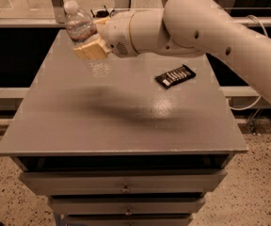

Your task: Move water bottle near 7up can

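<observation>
The water bottle [83, 36] is a clear ribbed plastic bottle with a white cap. It is held tilted in the air above the far left part of the grey table [121, 121]. My gripper [92, 45] is shut on the water bottle around its middle, with its tan fingers [91, 50] across the label. The arm [196, 22] reaches in from the right. The 7up can is hidden behind the arm.
A flat black snack packet [175, 75] lies on the table right of centre, below the arm. The table has drawers [123, 187] at the front. A rail and glass panels run behind the table's far edge.
</observation>
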Available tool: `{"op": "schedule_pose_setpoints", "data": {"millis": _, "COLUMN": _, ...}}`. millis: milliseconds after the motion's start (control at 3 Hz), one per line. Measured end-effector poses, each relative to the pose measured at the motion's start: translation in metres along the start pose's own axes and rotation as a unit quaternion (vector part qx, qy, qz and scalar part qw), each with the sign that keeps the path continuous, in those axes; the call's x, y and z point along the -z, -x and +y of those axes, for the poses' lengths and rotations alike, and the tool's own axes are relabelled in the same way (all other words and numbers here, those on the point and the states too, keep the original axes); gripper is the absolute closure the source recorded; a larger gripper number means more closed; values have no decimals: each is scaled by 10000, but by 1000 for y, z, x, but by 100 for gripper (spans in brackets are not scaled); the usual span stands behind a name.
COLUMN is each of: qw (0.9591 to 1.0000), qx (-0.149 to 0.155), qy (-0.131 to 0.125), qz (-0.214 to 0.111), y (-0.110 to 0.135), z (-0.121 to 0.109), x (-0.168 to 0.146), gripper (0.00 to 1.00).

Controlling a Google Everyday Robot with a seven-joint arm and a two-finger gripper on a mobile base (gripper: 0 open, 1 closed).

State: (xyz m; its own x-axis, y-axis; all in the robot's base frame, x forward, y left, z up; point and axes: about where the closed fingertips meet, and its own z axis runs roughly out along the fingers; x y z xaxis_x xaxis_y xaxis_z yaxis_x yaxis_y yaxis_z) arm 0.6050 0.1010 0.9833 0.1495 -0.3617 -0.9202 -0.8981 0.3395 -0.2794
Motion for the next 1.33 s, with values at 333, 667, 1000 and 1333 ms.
{"op": "schedule_pose_setpoints", "data": {"millis": 333, "qw": 10000, "qx": 8, "qy": -61, "qz": -35, "y": 1, "z": -3, "x": 2, "gripper": 100}}
{"op": "schedule_pose_setpoints", "data": {"millis": 667, "qw": 9990, "qx": 70, "qy": -427, "qz": -114, "y": -13, "z": -39, "x": 21, "gripper": 100}}
{"op": "schedule_pose_setpoints", "data": {"millis": 1000, "qw": 9966, "qx": 132, "qy": -801, "qz": -137, "y": -37, "z": -87, "x": 43, "gripper": 100}}
{"op": "schedule_pose_setpoints", "data": {"millis": 1333, "qw": 9929, "qx": 97, "qy": -1178, "qz": -152, "y": -67, "z": -141, "x": 61, "gripper": 100}}
